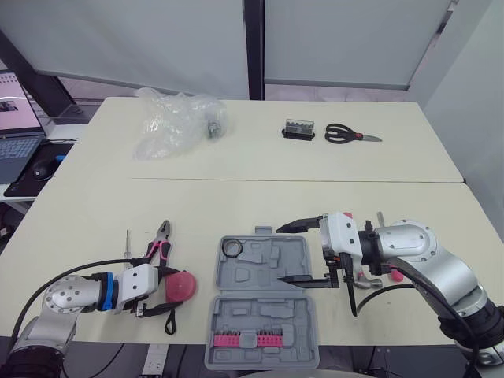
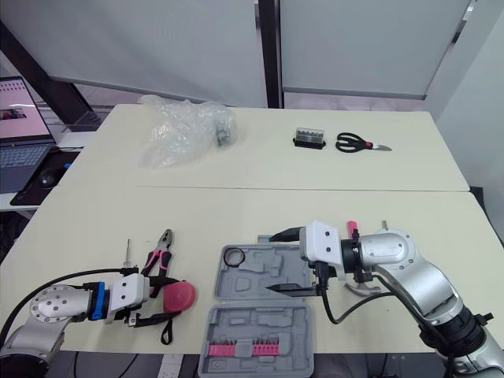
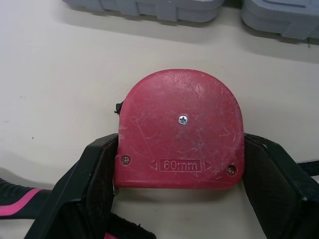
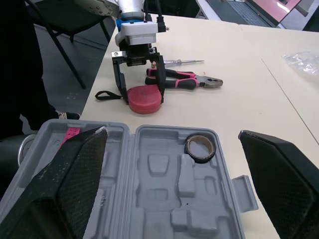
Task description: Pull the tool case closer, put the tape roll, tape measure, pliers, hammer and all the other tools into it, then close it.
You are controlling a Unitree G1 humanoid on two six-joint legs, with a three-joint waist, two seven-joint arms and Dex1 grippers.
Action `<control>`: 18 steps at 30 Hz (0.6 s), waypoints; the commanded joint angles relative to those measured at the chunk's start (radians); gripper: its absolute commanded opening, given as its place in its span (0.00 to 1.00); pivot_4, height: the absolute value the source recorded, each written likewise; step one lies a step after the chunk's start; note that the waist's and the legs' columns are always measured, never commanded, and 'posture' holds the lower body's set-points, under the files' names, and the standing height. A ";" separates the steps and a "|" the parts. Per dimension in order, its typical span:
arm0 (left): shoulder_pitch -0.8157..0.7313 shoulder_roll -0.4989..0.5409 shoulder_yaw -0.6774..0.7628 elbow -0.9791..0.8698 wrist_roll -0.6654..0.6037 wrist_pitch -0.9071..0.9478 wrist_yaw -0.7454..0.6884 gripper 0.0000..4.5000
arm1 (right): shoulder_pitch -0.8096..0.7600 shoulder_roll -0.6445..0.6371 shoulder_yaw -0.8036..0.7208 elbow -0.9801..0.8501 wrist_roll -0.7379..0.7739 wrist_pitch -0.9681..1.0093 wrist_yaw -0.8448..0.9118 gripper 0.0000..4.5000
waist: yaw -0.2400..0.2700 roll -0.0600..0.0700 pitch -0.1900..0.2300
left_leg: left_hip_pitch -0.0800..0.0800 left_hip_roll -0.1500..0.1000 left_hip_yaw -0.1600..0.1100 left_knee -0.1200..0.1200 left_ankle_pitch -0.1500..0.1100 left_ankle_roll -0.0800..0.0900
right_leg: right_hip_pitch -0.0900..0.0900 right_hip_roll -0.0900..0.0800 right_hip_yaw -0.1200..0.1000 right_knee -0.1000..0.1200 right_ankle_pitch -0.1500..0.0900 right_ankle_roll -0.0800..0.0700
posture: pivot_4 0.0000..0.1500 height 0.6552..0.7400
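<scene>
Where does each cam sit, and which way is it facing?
Left/right eye: on the head, looking forward and down over the table; both arms show, left gripper and right gripper.
Left wrist: on the left arm, looking along its fingers at the tape measure clamped between them; case edge beyond.
Right wrist: on the right arm, facing across the open case toward the left gripper; own fingers spread wide; tape roll and pliers ahead.
Shared: all views show the case and tape measure.
</scene>
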 commanded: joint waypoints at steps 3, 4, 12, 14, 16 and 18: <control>0.029 0.037 0.057 -0.084 -0.042 0.040 0.015 0.72 | 0.002 0.005 -0.022 -0.018 0.017 -0.023 0.018 1.00 | -0.001 -0.001 0.001 | 0.000 0.000 0.000 0.000 0.000 0.000 | 0.000 0.000 0.000 0.000 0.000 0.000 | 1.00 1.00; 0.038 0.048 0.071 -0.109 -0.052 0.053 0.016 0.72 | 0.001 0.009 -0.019 -0.016 0.016 -0.027 0.020 1.00 | -0.001 -0.001 0.001 | 0.000 0.000 0.000 0.000 0.000 0.000 | -0.001 0.000 0.000 0.000 0.000 0.000 | 1.00 1.00; 0.105 0.127 0.157 -0.265 -0.097 0.112 0.024 0.72 | -0.009 0.029 -0.015 0.006 0.008 -0.038 0.030 1.00 | -0.001 -0.001 0.001 | 0.000 0.001 0.001 0.000 0.000 0.000 | -0.001 0.000 0.000 0.000 0.000 0.000 | 1.00 1.00; 0.114 0.144 0.184 -0.341 -0.116 0.158 0.030 0.72 | -0.006 0.027 -0.030 0.007 0.016 -0.026 0.024 1.00 | -0.001 -0.002 0.001 | -0.001 0.001 0.000 0.000 0.000 0.000 | -0.001 0.000 0.000 0.000 0.000 0.000 | 1.00 1.00; 0.108 0.149 0.181 -0.436 -0.132 0.215 0.040 0.72 | 0.010 0.011 -0.051 0.002 0.028 -0.006 0.020 1.00 | 0.000 -0.002 0.001 | -0.001 0.001 0.001 0.000 0.000 0.000 | -0.001 0.000 0.000 0.000 0.000 0.000 | 1.00 1.00; 0.092 0.146 0.160 -0.509 -0.125 0.257 0.049 0.72 | 0.028 -0.009 -0.071 -0.009 0.038 0.013 0.021 1.00 | 0.003 -0.002 0.001 | -0.001 0.000 0.000 0.000 0.000 0.000 | -0.001 0.000 0.000 0.000 0.000 0.000 | 1.00 1.00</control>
